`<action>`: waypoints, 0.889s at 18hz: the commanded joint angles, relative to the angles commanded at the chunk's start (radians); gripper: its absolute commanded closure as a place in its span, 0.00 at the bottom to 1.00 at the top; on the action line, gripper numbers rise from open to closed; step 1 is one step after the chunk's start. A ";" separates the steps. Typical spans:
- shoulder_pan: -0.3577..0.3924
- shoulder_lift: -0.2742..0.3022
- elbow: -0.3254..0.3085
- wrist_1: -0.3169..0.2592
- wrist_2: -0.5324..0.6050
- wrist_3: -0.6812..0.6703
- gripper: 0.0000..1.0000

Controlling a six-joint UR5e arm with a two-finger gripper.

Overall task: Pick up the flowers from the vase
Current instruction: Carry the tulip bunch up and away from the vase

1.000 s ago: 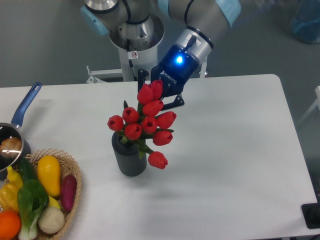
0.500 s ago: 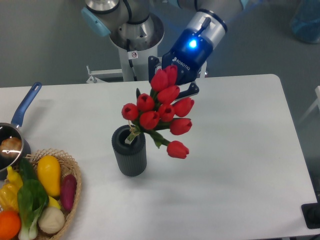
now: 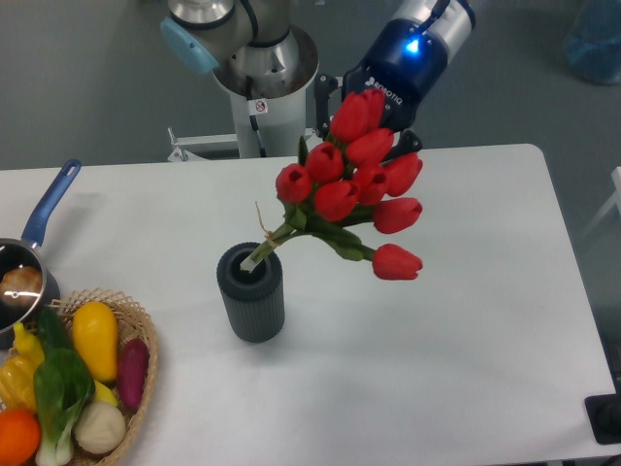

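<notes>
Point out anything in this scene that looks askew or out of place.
The bunch of red tulips with green stems hangs tilted, held by the blue two-finger gripper, its stem ends just at the mouth of the dark grey ribbed vase. One bud droops lower right. Nothing looks spilled or damaged.

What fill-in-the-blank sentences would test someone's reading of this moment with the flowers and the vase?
1. The gripper holds a bunch of ____ flowers.
2. The stem ends lean over the mouth of the dark ____.
3. The basket of vegetables sits at the table's front ____ corner.

Missing words: red; vase; left
</notes>
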 joint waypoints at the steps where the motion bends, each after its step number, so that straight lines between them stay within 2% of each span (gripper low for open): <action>1: 0.009 0.003 0.008 -0.001 0.032 0.002 0.98; 8: 0.015 0.002 0.043 0.002 0.259 0.020 0.99; 14: 0.006 -0.009 0.032 -0.003 0.463 0.181 0.96; 16: 0.003 -0.017 0.019 -0.005 0.552 0.276 0.96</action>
